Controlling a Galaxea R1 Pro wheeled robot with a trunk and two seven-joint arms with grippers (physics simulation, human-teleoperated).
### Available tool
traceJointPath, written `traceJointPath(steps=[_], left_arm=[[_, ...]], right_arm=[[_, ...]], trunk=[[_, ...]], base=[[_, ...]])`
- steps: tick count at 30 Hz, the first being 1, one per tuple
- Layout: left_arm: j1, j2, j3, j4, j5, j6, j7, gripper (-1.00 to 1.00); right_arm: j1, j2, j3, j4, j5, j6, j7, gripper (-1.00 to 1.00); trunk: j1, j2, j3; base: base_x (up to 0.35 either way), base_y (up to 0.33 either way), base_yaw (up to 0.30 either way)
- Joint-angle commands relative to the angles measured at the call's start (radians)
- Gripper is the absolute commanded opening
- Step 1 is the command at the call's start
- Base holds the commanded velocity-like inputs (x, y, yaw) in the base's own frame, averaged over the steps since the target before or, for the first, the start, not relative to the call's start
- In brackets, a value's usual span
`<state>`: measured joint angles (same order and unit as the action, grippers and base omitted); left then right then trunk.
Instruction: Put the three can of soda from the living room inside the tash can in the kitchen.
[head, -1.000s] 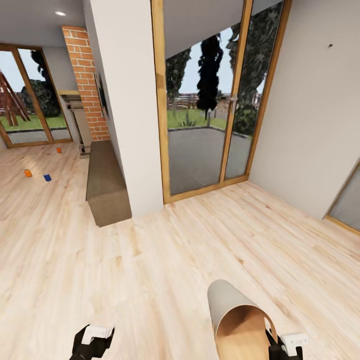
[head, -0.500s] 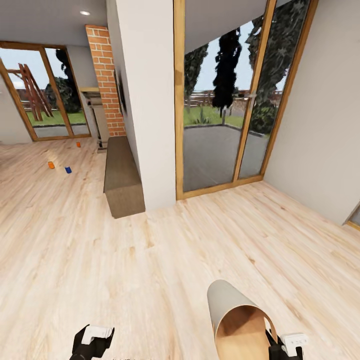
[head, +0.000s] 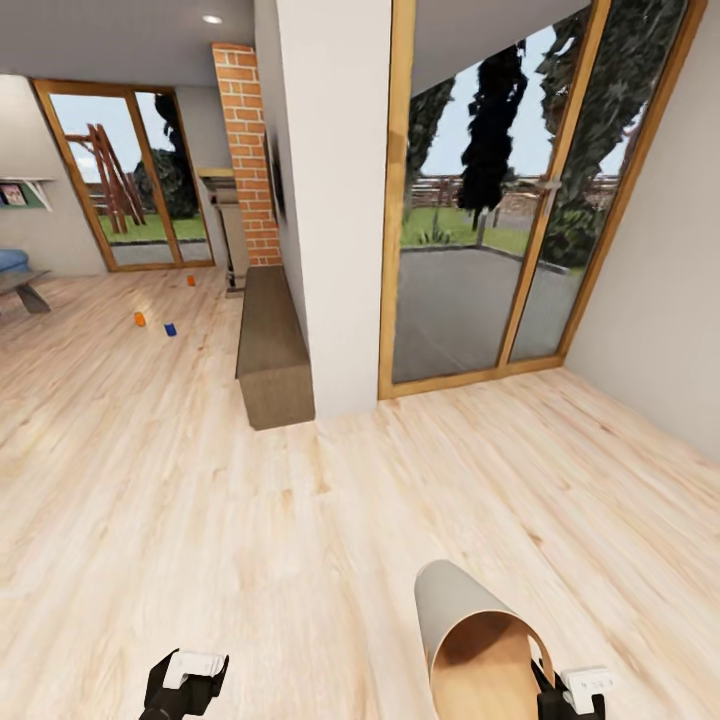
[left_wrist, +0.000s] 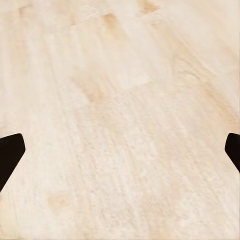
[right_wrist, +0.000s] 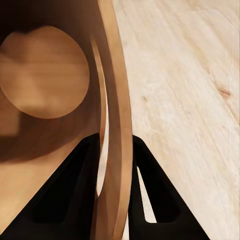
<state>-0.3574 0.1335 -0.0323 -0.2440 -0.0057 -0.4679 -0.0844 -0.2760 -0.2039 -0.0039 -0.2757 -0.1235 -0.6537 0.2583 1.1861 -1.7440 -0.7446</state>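
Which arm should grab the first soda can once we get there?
Left, probably. The left gripper is open and empty over bare floor. The right gripper is clamped on the trash can wall. The cans lie far ahead on the left.

A light wood plank floor (head: 250, 520) with pale grain and small knots ran beneath and ahead of the pincers, out across the whole room. Straight ahead and well beyond them, a white wall pillar (head: 330, 200) rose to the grey ceiling (head: 110, 40). To its right stood tall wood-framed glass doors (head: 500, 220), showing a grey terrace, grass, a fence and dark trees under daylight. A plain pale wall (head: 670, 300) closed the far right side. Left of the pillar, a long low dark cabinet (head: 272, 352) lay along the wall, with a red-brick chimney (head: 245, 150) behind it. Further left, more wood-framed glass doors (head: 125, 175) opened onto greenery. A recessed ceiling light (head: 212, 19) glowed above.
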Motion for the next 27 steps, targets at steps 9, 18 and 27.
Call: traceJointPath(steps=[9,18,27], left_arm=[[0.000,0.000,0.000,0.000,0.000,0.000,0.000,1.00],[0.000,0.000,0.000,0.000,0.000,0.001,0.000,1.00],[0.000,0.000,0.000,0.000,-0.001,0.001,0.000,1.00]], right_arm=[[-0.001,0.000,-0.005,-0.002,-0.001,-0.001,0.004,-1.00],[0.000,0.001,-0.005,-0.002,-0.001,-0.001,0.004,-1.00],[-0.001,0.001,-0.004,-0.001,-0.001,-0.001,0.004,-1.00]], trunk=[[0.000,0.000,-0.009],[0.000,0.000,-0.017],[0.000,0.000,-0.024]], base=[[0.137,0.000,0.187],[0.139,0.000,0.187],[0.146,0.000,0.183]])
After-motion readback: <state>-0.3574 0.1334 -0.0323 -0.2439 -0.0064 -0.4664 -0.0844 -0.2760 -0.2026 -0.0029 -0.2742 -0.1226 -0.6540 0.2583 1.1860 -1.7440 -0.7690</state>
